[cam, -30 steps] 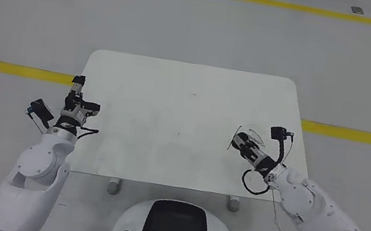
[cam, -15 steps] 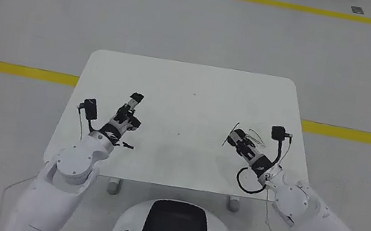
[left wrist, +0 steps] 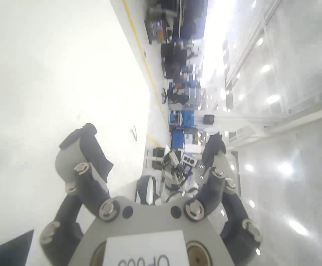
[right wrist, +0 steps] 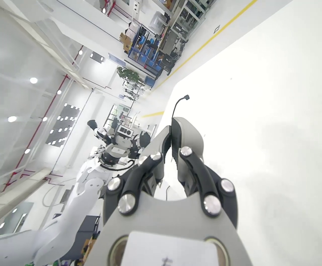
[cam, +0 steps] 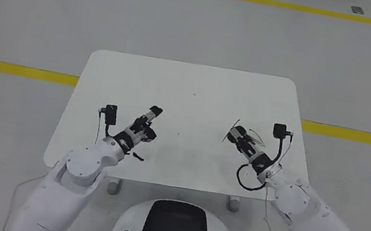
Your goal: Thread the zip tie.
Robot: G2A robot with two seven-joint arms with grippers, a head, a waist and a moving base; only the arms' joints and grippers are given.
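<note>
The zip tie (right wrist: 176, 102) is a thin black strap, bent in a curve, with a small square head at one end. It stands out from the right gripper (right wrist: 171, 127), whose jaws are clenched on it, above the worktop (cam: 189, 94) near its right edge. The strap's other end sticks out on the other side of the jaws. The left gripper (left wrist: 151, 133) hangs over the worktop's left part, jaws released and holding nothing. A thin curved piece (cam: 256, 137) beside the right gripper is too small to tell.
</note>
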